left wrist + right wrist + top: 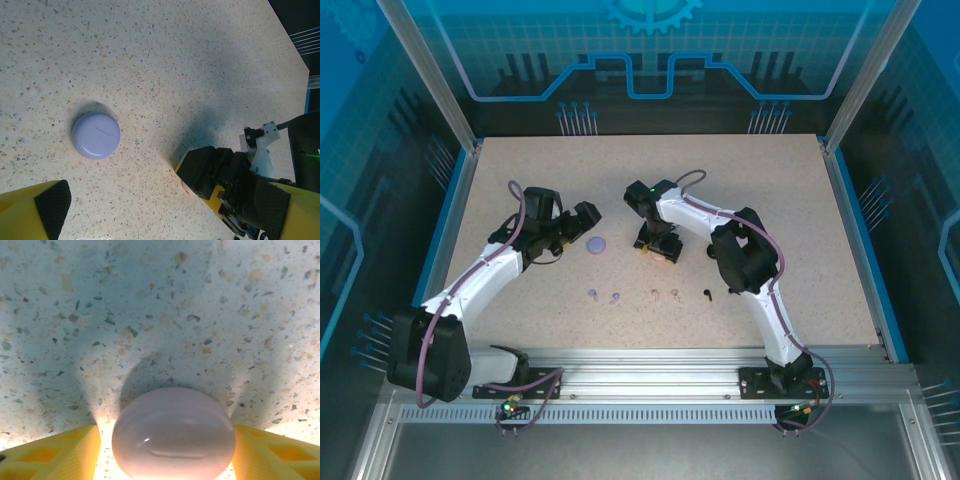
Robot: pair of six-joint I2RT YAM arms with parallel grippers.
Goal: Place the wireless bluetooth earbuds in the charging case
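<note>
No earbuds (656, 294) were seated; all lay loose on the table. The left gripper (582, 220) stood wide, with the closed lilac case (95, 135) ahead. The right gripper (166, 436) flanked the closed pink case (173, 434); grip undetermined.

my left arm (480, 282) and right arm (772, 310) wear white shells, black joints, a purple cable (519, 212) each. my left gripper (588, 214) and right gripper (658, 250) have yellow fingers (50, 455), black pads (52, 205); a green light (651, 187) dots one wrist.
</note>
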